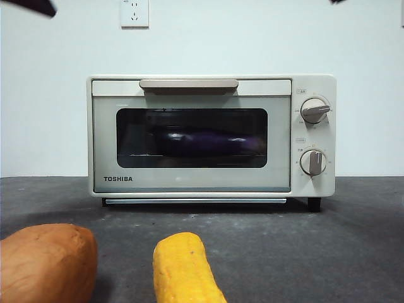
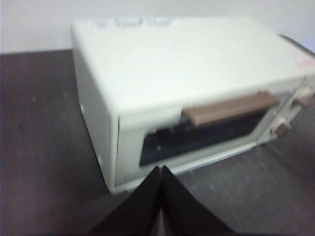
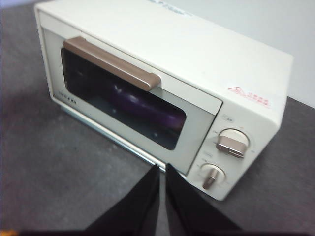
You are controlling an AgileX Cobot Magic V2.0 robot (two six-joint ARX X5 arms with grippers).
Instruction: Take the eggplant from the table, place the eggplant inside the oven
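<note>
A smooth cream-white painted shell is shown on the oven (image 1: 189, 186), with a dark glossy glass window. The surface (image 1: 353, 252) looks matt, speckled grey. A glossy purple eggplant (image 3: 147, 110) is glimpsed.

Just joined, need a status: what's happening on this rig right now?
Nothing is being handled. The eggplant lies inside the oven, seen through the window of its shut door. The left claw and right claw are both shut, empty, and held above the table in front of the oven. A sweet potato and corn cob lie up front.
</note>
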